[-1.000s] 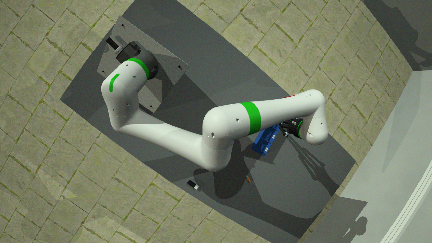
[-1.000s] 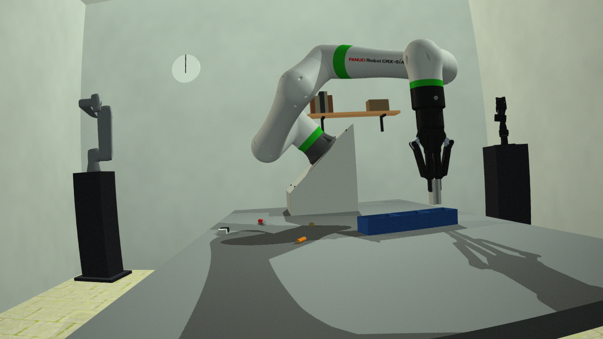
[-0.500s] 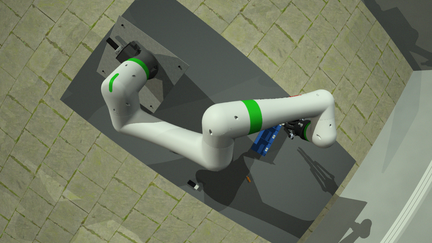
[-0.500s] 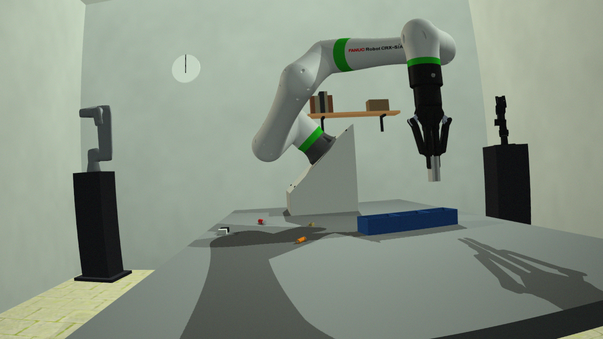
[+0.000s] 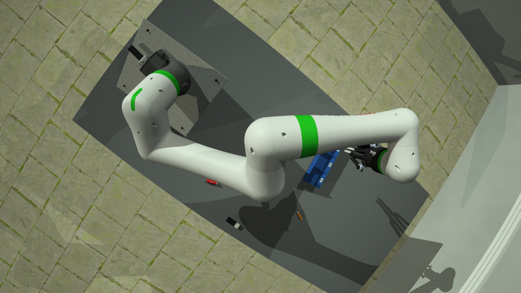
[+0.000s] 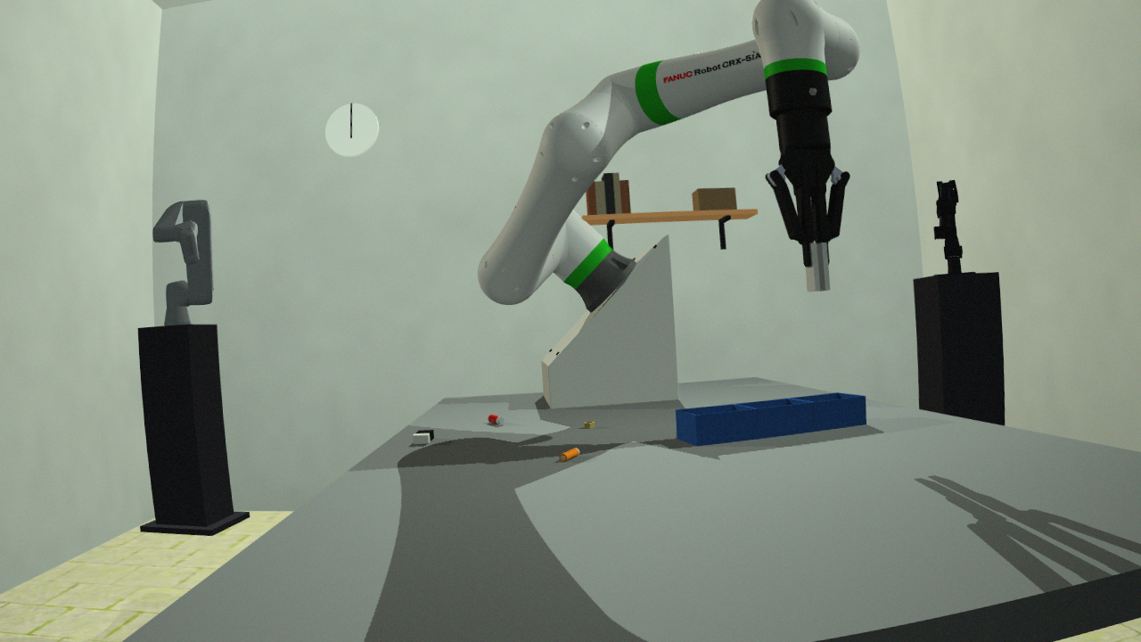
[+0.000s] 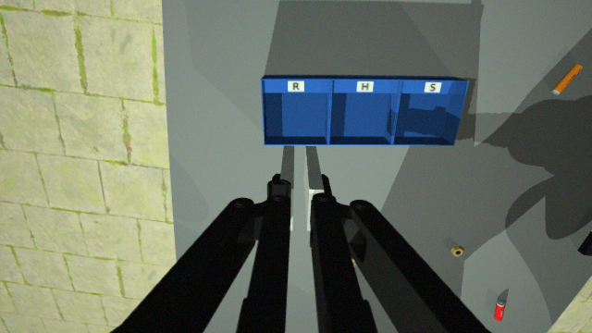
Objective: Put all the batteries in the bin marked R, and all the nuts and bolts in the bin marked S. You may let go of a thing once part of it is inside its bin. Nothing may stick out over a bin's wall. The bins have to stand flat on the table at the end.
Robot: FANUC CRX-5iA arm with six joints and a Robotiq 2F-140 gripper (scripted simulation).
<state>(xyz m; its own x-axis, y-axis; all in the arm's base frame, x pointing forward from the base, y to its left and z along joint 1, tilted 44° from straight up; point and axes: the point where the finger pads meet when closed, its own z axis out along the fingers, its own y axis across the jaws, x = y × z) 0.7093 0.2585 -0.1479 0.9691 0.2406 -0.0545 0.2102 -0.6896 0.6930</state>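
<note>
The blue bin row (image 7: 364,111) stands flat on the table with compartments marked R, H and S; all three look empty. My gripper (image 6: 816,275) hangs high above the row's R end, fingers pointing down. It is shut, with only a narrow gap and nothing between the fingers. An orange battery (image 7: 567,79) lies on the table beyond the S end. A red battery (image 7: 499,309) and a small brass nut (image 7: 457,251) lie farther off, toward the robot's base. A black and white block battery (image 6: 422,435) sits near the table's left edge.
The robot's slanted white pedestal (image 6: 614,343) stands at the back of the table. The arm's shadow falls across the middle of the table. Black pillars (image 6: 957,347) stand beyond the table at left and right.
</note>
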